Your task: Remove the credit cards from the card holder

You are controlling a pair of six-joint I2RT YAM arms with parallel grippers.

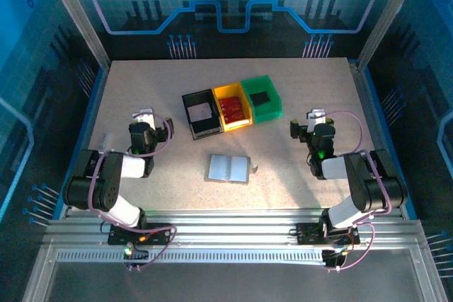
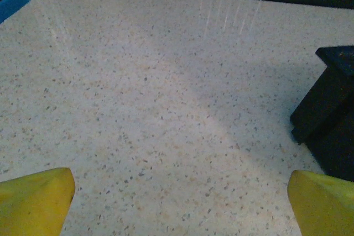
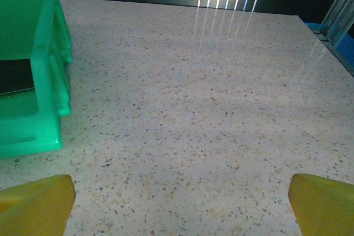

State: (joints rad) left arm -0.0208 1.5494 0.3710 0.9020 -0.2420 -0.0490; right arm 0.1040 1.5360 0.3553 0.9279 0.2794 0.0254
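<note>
The card holder lies opened flat like a book in the middle of the table, between the two arms and a little nearer than the row of three bins. The left gripper hangs over the left side of the table and the right gripper over the right side. Both are well apart from the holder, spread wide and pinching nothing; in each wrist view the yellow fingertips stand at the two lower corners with bare table between them. The black bin holds something whitish and the yellow bin something reddish. These may be credit cards, but from above they are too small to be sure, and I also cannot tell if any card sits in the pale sleeves. The green bin is just to the left of the right gripper. My worry is the pull. The holder is thin and light, so if only one gripper drags at a card, the whole holder could slide or lift with it. A pinch that is too deep could catch the sleeve together with the card. A careless reach inward could also knock a bin.
</note>
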